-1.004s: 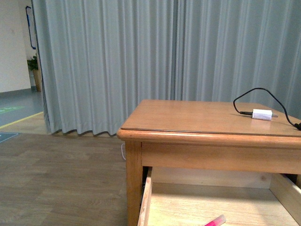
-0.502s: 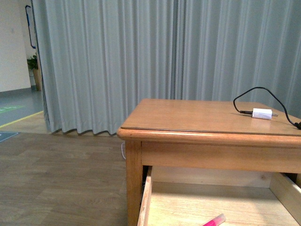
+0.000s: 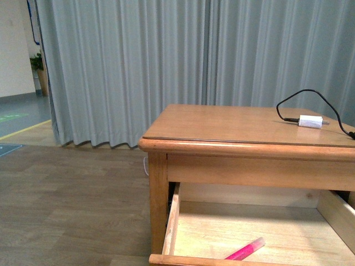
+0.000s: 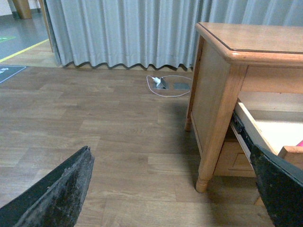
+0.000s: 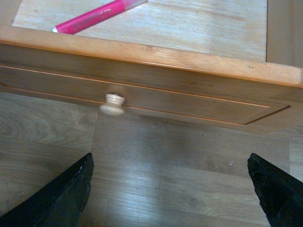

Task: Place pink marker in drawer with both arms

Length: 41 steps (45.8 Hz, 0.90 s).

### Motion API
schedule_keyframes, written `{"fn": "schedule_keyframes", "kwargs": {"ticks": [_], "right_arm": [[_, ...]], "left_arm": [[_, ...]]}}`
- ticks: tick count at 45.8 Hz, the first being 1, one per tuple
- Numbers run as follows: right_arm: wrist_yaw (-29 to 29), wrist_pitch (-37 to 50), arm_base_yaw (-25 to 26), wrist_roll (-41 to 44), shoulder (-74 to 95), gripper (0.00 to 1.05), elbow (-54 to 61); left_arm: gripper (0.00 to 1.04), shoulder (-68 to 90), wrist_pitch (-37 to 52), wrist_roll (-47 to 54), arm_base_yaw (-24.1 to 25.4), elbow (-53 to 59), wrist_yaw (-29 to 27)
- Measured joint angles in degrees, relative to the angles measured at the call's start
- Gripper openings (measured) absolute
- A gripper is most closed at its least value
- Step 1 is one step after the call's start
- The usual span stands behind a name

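The pink marker (image 3: 244, 250) lies on the floor of the open upper drawer (image 3: 173, 221) of a honey-coloured wooden table. In the right wrist view the marker (image 5: 92, 17) lies inside the drawer behind its panelled front (image 5: 199, 90), which carries a round pale knob (image 5: 113, 103). My right gripper (image 5: 173, 191) is open and empty, over the wooden floor in front of the drawer front, apart from the knob. My left gripper (image 4: 175, 189) is open and empty, out beside the table's left front leg (image 4: 215, 132). Neither arm shows in the front view.
A white charger plug (image 3: 309, 121) with a black cable (image 3: 299, 98) lies on the tabletop (image 3: 222, 124). Grey curtains (image 3: 166, 61) hang behind. A white cable and a grey box (image 4: 165, 85) lie on the wood floor (image 4: 94, 123) near the curtain.
The front view has shifted: the table and drawer sit slightly higher in frame, and the drawer's front rail and more of the marker now show at the bottom edge.
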<state>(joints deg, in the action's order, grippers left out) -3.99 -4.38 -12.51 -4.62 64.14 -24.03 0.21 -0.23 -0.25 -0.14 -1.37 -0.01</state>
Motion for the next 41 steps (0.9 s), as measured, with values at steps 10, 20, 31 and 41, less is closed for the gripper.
{"fn": "schedule_keyframes", "kwargs": {"ticks": [10, 20, 31, 41], "right_arm": [[2.6, 22.6, 3.4, 3.1, 17.1, 0.96, 0.7], [1.6, 42.1, 4.8, 4.2, 34.7, 0.96, -4.8], [-2.3, 49.9, 5.3, 2.6, 45.6, 0.96, -15.1], [-5.7, 52.4, 4.5, 0.5, 56.0, 0.96, -26.5]], "left_arm": [[0.99, 0.0, 0.0, 0.0, 0.0, 0.0, 0.0], [0.99, 0.0, 0.0, 0.0, 0.0, 0.0, 0.0], [0.99, 0.0, 0.0, 0.0, 0.0, 0.0, 0.0], [0.99, 0.0, 0.0, 0.0, 0.0, 0.0, 0.0]]}}
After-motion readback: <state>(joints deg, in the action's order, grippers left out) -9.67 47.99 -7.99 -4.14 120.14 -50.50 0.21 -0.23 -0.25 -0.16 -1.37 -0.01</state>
